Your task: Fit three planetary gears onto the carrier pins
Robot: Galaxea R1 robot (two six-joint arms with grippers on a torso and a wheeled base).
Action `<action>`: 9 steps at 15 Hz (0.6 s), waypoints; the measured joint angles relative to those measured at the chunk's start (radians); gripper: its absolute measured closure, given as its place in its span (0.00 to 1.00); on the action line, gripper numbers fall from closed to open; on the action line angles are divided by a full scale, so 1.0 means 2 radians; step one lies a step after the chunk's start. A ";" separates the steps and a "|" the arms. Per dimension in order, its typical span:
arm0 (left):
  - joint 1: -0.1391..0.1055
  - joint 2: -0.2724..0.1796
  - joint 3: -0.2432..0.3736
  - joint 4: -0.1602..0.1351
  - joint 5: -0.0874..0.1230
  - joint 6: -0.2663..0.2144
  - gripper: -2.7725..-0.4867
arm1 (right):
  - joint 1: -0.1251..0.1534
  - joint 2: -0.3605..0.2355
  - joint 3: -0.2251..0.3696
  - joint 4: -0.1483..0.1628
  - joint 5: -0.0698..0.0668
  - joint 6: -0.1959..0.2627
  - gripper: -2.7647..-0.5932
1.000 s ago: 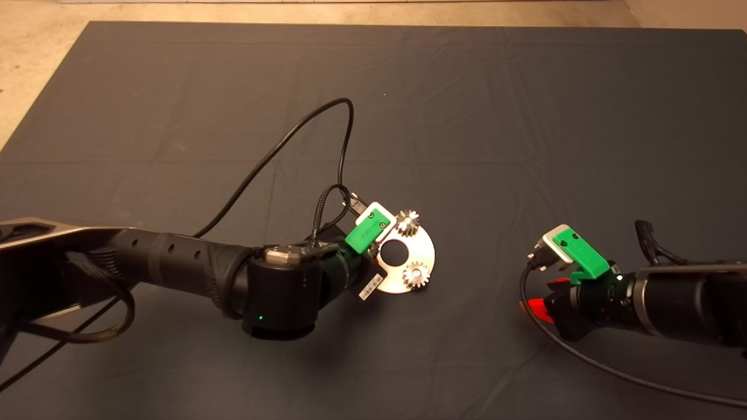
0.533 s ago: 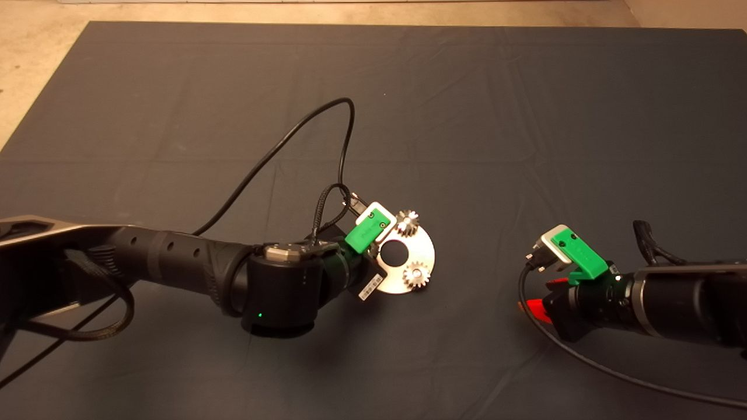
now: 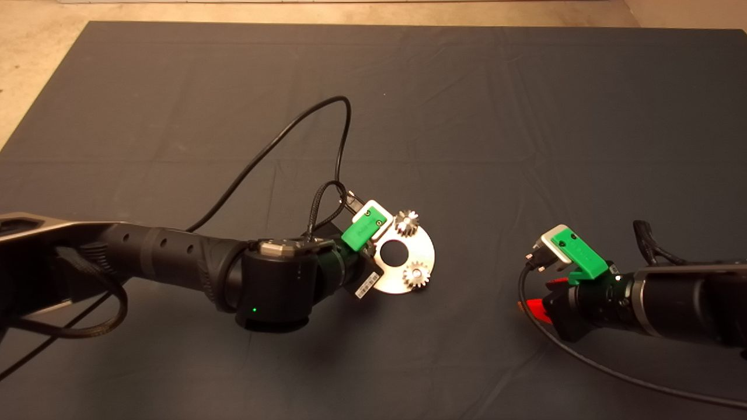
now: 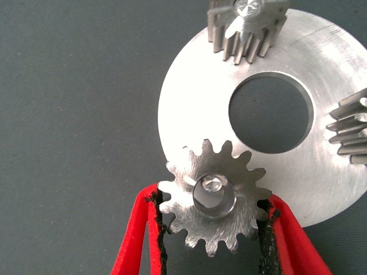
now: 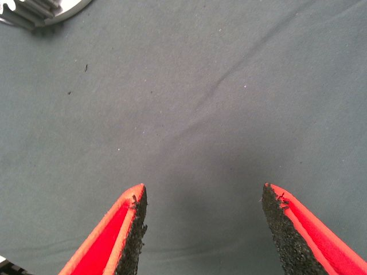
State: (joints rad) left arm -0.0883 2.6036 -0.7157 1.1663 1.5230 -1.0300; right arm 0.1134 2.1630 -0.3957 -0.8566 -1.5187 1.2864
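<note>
My left gripper (image 4: 212, 200) is shut on a silver planetary gear (image 4: 221, 232), its red fingers (image 4: 143, 235) pressing the teeth on both sides. The gear sits over the left edge of the shiny carrier disc (image 4: 195, 103), and the tip of a carrier pin (image 4: 211, 184) shows off-centre inside its bore. Two other gears (image 3: 407, 223) (image 3: 416, 274) sit on pins on the disc (image 3: 425, 251). In the head view the left wrist camera hides the held gear. My right gripper (image 3: 540, 296) hovers open over bare mat to the right of the disc.
Dark mat (image 3: 496, 116) lies all around the disc. A black cable (image 3: 292, 131) loops up from the left wrist, and another cable (image 3: 589, 361) trails from the right arm across the mat. Bare floor (image 3: 35, 52) shows beyond the mat's far-left edge.
The left arm has shifted slightly to the left and away, its wrist camera moving with it. The disc, the two seated gears and the right arm have not moved.
</note>
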 joint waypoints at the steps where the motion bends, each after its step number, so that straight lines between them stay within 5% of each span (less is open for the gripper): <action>1: -0.001 0.000 0.000 -0.001 0.001 0.000 0.91 | 0.000 0.000 0.000 0.000 0.000 0.000 0.60; 9: -0.004 0.000 0.001 -0.006 0.002 -0.004 0.91 | 0.000 0.000 0.000 0.000 0.000 0.000 0.60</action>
State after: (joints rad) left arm -0.0970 2.6040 -0.7128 1.1549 1.5279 -1.0383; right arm 0.1131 2.1638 -0.3957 -0.8566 -1.5183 1.2864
